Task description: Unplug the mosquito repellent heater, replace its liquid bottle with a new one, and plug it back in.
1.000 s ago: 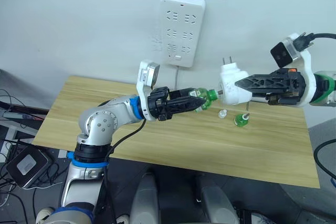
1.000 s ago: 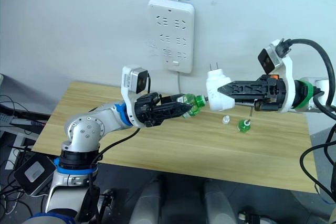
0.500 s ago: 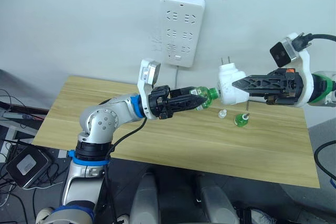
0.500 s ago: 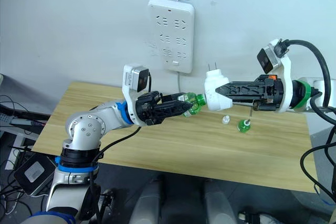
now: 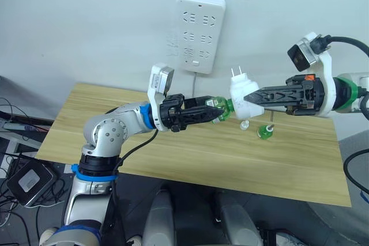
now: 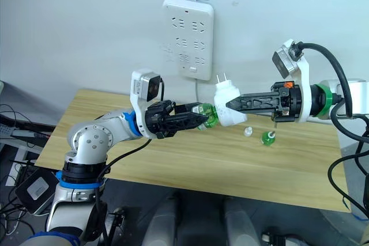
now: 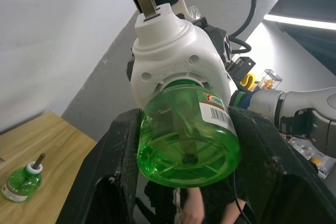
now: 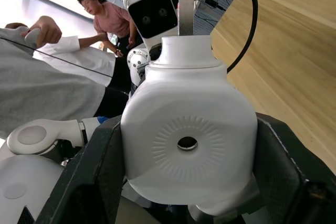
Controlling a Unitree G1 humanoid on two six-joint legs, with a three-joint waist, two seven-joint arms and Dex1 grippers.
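Note:
The white mosquito repellent heater [image 5: 242,94] hangs above the table with its prongs pointing up, and my right gripper [image 5: 254,95] is shut on its sides. Its round dimpled vent [image 8: 187,143] faces the right wrist camera. A green liquid bottle [image 5: 218,108] lies sideways in the air, my left gripper [image 5: 214,109] shut around its body [image 7: 186,140]. The bottle's neck sits inside the heater's underside [image 7: 173,61]. A second green bottle [image 5: 265,132] with a wick stands on the table below the right arm, a small white cap [image 5: 244,124] beside it.
A long white power strip [image 5: 199,24] hangs on the wall above the wooden table [image 5: 190,154], its cord dropping behind the table. People [image 8: 107,22] stand in the background of the right wrist view. A black box [image 5: 29,181] lies on the floor at left.
My right gripper has carried the heater leftward, and the left gripper with the bottle has shifted slightly left too. Heater and bottle have come together.

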